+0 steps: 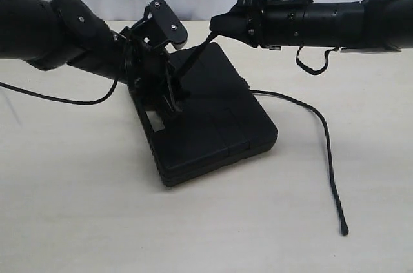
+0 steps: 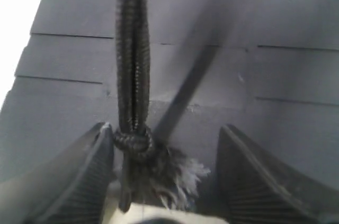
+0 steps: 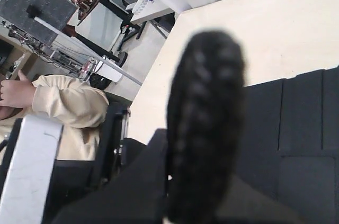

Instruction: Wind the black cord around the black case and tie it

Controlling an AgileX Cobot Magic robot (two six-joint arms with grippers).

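The black case (image 1: 219, 124) lies flat mid-table, its grooves clear in the left wrist view (image 2: 265, 33). My left gripper (image 1: 169, 95) is down at the case's left end, open (image 2: 167, 181). A knot of the black cord (image 2: 132, 142) with a frayed tip sits between its fingers (image 2: 79, 176), against one of them. Two strands run up from the knot. My right gripper (image 1: 216, 26) hangs above the case's far edge, shut on the cord (image 3: 204, 128) and holding it taut (image 1: 193, 60). The cord's loose tail (image 1: 326, 137) trails over the table on the right.
The pale table (image 1: 77, 208) carries a thin black robot cable (image 1: 64, 99) on the left. A cable loop (image 1: 310, 66) hangs under the right arm. Past the table's edge in the right wrist view sits a person in a beige sleeve (image 3: 58, 107).
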